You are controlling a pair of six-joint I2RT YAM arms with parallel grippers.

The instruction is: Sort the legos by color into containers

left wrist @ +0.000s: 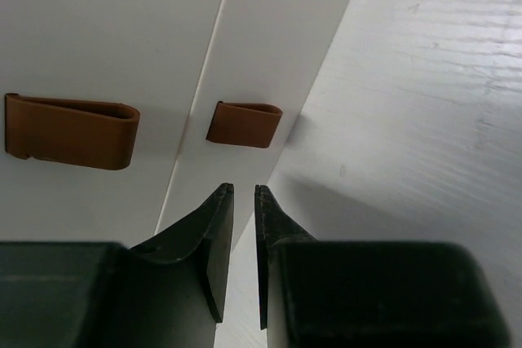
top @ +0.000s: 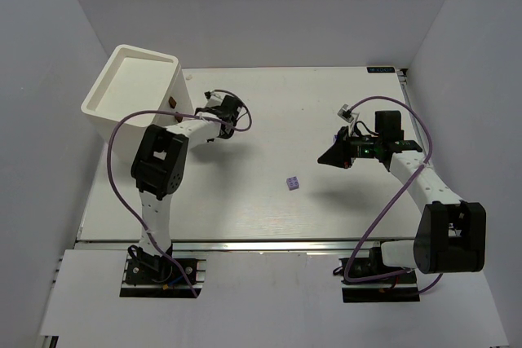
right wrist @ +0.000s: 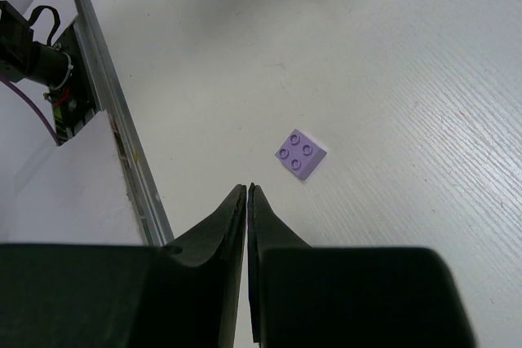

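One lavender lego (top: pixel 292 183) lies studs up on the white table, alone in the middle; in the right wrist view this lego (right wrist: pixel 301 154) sits just ahead and to the right of my right gripper (right wrist: pixel 247 187), which is shut on nothing. The right gripper (top: pixel 322 160) hovers to the right of the brick. My left gripper (left wrist: pixel 242 189) is at the front of the cream-white box (top: pixel 130 87), its jaws a narrow gap apart and empty. Two container fronts (left wrist: pixel 98 38) face it, each with a brown knob (left wrist: pixel 245 124). The nearer knob is just beyond the fingertips, not touched.
The tall box stands at the table's back left corner with its recessed top showing. A metal rail (right wrist: pixel 114 112) runs along the table's near edge. Purple cables loop off both arms. White walls enclose the table on three sides.
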